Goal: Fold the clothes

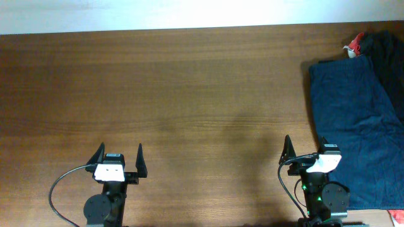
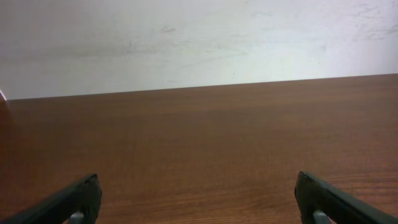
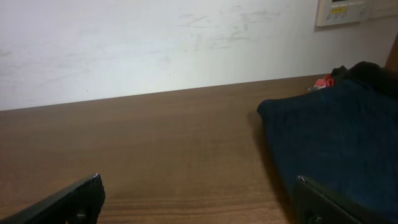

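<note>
Nearest you, at the near edge of the table (image 1: 189, 82), both arms sit side by side. Your left gripper (image 1: 120, 147) has its two fingers spread wide apart with nothing between them. In its wrist view the left gripper (image 2: 199, 200) shows one dark finger (image 2: 79, 200) low in each corner and only bare brown wood between.

Your right gripper (image 1: 307, 144) is likewise spread and holds nothing. From overhead its right-hand finger is hard to make out against the cloth. In its own view the right gripper (image 3: 199, 200) has its right finger (image 3: 326, 204) standing in front of blue fabric; you cannot tell whether it touches.

That fabric is the navy garment (image 1: 353, 120), lying flat on the right side of the table. It starts beside the right arm and runs away from you, with its right part passing out of frame. The right wrist camera sees the navy garment (image 3: 336, 140) as a low dark mound to the right.

Farther back, the black garment (image 1: 388, 53) lies at the far right corner, touching the navy one's far edge. A small red-and-white item (image 1: 355, 45) sits just left of it. Beyond the table stands a pale wall (image 2: 199, 37).
</note>
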You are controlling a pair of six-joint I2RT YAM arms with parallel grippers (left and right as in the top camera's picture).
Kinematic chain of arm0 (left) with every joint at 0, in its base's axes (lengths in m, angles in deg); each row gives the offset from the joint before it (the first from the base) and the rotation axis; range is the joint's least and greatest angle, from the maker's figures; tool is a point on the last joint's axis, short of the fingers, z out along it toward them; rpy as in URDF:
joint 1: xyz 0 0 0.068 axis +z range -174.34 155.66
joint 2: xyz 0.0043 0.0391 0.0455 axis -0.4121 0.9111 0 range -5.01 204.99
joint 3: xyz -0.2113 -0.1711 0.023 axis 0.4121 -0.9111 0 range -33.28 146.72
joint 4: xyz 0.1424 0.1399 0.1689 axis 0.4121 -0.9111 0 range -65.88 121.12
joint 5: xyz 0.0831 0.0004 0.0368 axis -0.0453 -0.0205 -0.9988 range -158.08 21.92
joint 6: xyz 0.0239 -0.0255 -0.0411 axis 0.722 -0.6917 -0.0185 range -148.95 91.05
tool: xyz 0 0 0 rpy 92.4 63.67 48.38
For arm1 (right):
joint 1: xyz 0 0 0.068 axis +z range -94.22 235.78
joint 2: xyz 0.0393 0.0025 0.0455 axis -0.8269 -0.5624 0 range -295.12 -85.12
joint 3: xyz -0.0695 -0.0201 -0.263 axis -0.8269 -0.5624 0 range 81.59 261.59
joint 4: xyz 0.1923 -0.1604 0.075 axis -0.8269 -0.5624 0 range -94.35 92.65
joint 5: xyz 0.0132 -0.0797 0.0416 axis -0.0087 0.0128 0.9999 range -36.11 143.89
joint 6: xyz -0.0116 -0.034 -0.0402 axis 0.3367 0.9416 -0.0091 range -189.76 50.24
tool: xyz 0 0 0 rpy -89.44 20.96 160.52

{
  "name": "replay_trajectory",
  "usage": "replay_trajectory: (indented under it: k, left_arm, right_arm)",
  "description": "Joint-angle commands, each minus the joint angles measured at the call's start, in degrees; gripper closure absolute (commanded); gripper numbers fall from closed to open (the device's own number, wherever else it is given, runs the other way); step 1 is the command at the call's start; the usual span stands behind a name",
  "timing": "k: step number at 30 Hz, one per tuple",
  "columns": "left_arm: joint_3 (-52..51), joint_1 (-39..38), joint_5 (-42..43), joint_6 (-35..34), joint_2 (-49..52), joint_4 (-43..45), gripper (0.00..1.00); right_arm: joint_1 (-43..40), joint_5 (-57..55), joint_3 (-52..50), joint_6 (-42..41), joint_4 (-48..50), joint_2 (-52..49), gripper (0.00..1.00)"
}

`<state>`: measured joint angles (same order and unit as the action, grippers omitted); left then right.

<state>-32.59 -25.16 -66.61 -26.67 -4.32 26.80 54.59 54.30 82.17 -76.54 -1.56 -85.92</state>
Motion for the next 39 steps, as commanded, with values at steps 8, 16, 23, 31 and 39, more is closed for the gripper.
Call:
replay_trajectory:
  k: [8,16,23,31,39]
  left_arm:
    - [-0.2,-0.6,0.2,-0.6,1.6,-0.3,0.01]
    - [-0.2,-0.6,0.2,-0.6,1.6,-0.3,0.01]
    - [-0.2,-0.6,0.2,-0.6,1.6,-0.3,0.01]
    - [-0.2,-0.6,0.2,-0.6,1.6,-0.3,0.01]
    - [-0.2,-0.6,0.2,-0.6,1.6,-0.3,0.01]
  right_arm:
    - [3.4,1.5,-0.3,13.8,-0.1,0.3,0.01]
    - [3.4,1.5,-0.3,13.8,-0.1,0.3,0.01]
    - [3.4,1.5,-0.3,13.8,-0.1,0.3,0.01]
    - [3.4,1.5,-0.3,13.8,-0.1,0.3,0.01]
    - [3.4,43.0,-0.3,-11.2,1.9,0.3,0.01]
